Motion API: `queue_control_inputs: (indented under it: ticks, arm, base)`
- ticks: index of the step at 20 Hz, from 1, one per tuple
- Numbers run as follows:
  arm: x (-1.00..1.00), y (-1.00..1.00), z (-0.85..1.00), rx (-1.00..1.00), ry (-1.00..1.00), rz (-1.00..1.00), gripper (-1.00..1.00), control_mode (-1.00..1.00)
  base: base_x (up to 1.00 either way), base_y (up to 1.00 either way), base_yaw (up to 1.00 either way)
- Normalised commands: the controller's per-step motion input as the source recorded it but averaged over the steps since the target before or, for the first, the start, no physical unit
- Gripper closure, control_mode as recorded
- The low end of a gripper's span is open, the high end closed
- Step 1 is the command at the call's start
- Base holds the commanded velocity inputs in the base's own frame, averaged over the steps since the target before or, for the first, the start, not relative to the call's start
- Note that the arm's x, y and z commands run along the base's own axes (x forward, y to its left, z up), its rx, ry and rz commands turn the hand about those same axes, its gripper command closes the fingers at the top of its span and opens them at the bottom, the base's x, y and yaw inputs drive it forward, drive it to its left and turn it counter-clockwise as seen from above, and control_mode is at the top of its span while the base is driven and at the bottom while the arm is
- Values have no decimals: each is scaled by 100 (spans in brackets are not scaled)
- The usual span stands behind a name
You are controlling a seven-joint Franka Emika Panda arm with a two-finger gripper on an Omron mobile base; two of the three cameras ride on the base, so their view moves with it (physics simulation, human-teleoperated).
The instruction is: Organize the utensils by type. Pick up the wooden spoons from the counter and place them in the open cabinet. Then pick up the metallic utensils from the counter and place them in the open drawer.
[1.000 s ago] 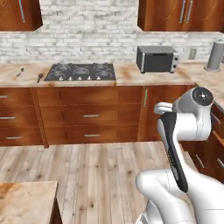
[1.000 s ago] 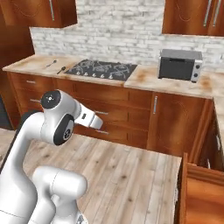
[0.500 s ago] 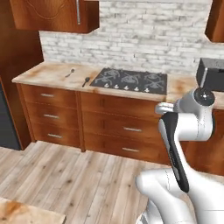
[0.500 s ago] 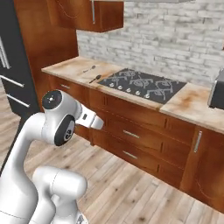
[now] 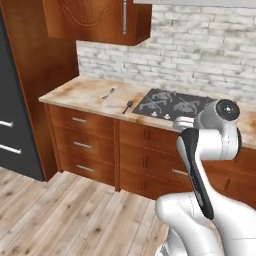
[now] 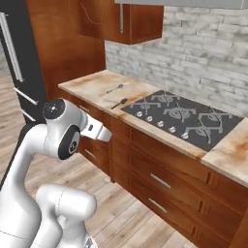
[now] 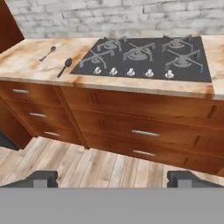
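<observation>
Two metallic utensils lie on the beige counter left of the cooktop: a slim silver spoon and, nearer the front edge, a dark-handled spoon. My gripper hangs open and empty out in front of the counter, well short of both spoons, over the floor. The white hand points toward the drawer fronts. The wooden spoons, the open cabinet and the open drawer are out of view.
A black gas cooktop fills the counter right of the spoons. Closed reddish-brown drawers with silver handles sit below. A shut wall cabinet hangs above, a dark fridge stands at the left, and plank floor lies in front.
The whole picture has shifted: the camera moved left and closer, bringing the counter's left end and the two small spoons nearer. The microwave has left view. The gripper stays open.
</observation>
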Motion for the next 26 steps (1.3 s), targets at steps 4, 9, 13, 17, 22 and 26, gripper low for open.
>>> queue_control_inputs:
  ticks: [4,9,13,17,22,26]
  arm:
    - [0,0,0,0,0,0,-100,100]
    - [0,0,0,0,0,0,-100,100]
    - [0,0,0,0,0,0,-100,100]
    - [0,0,0,0,0,0,-100,100]
    - [0,0,0,0,0,0,-100,100]
    - [0,0,0,0,0,0,-100,100]
  base:
    - [100,9,7]
    - [100,30,5]
    - [96,55,-17]
    - [75,59,-42]
    - [58,40,-60]
    - [64,34,-30]
